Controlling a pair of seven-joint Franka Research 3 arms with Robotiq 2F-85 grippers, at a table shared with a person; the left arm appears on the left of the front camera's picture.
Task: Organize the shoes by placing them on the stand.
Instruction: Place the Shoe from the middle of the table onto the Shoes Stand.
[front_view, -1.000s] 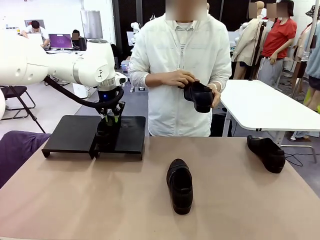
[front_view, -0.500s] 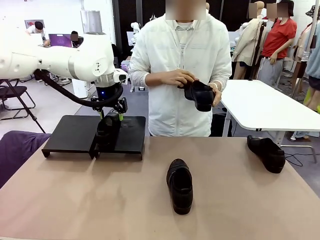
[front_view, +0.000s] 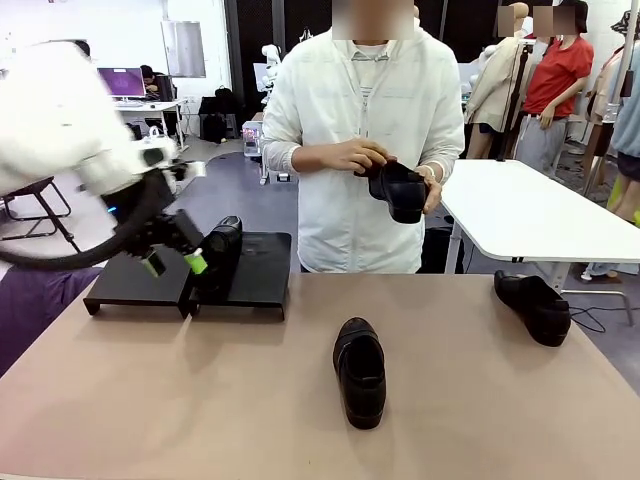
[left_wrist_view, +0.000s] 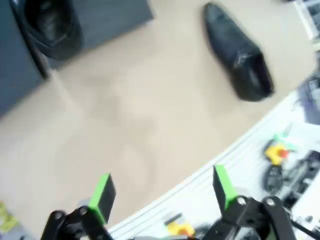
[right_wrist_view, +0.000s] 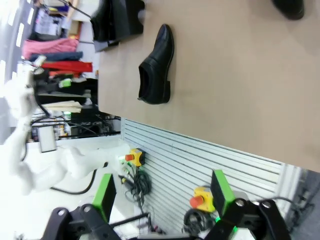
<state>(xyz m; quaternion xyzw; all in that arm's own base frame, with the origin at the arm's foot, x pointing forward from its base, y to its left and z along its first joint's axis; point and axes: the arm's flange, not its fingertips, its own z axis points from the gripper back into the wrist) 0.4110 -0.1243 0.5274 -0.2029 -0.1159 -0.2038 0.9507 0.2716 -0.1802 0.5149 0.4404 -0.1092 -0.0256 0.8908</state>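
One black shoe (front_view: 220, 248) rests on the right platform of the stand (front_view: 262, 275), at its left edge. My left gripper (front_view: 175, 263) hangs open and empty just left of it, over the left platform (front_view: 130, 272). A second shoe (front_view: 360, 372) lies mid-table and a third (front_view: 533, 306) at the right edge. The person holds a fourth (front_view: 397, 190) in both hands. The left wrist view looks past my open left gripper (left_wrist_view: 163, 192) at the placed shoe (left_wrist_view: 50, 25) and the mid-table shoe (left_wrist_view: 239, 60). My right gripper (right_wrist_view: 162, 192) is open, high up and out of the front view.
The person stands at the far side of the tan table (front_view: 200, 400), behind its middle. A white table (front_view: 530, 215) stands behind on the right. A purple cloth (front_view: 30, 300) lies off the table's left edge.
My left gripper opened, let go of the shoe on the stand, and drew up and away to the left. The shoe stays on the platform. The person's hands have not moved.
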